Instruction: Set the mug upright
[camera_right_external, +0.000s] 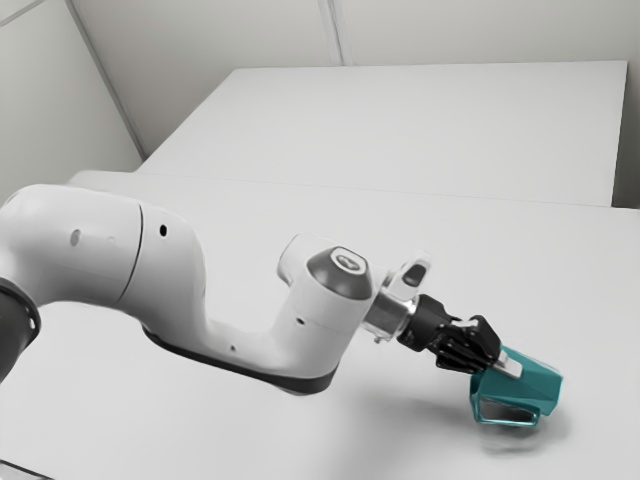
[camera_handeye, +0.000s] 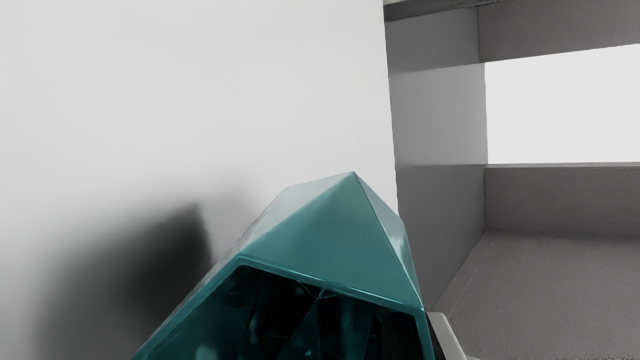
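The black gripper (camera_right_external: 505, 366) is at the open end of the teal mug (camera_right_external: 536, 388), near the exterior view's right. A light fingertip lies along the outside of the mug's upper wall. The mug is tipped on its side, handle underneath, its base pointing to the exterior view's right. In the wrist view the faceted mug (camera_handeye: 330, 245) shows its dark hollow and rim, and the gripper (camera_handeye: 426, 341) is shut on its wall. One finger is outside the wall; the other is mostly hidden at the mug's inside.
The white table (camera_right_external: 240, 420) extends around the arm and mug, with a shadow beneath the mug. Behind it stands a large white panel or surface (camera_right_external: 420, 130). In the wrist view, the table edge borders a grey floor (camera_handeye: 550, 290) and walls.
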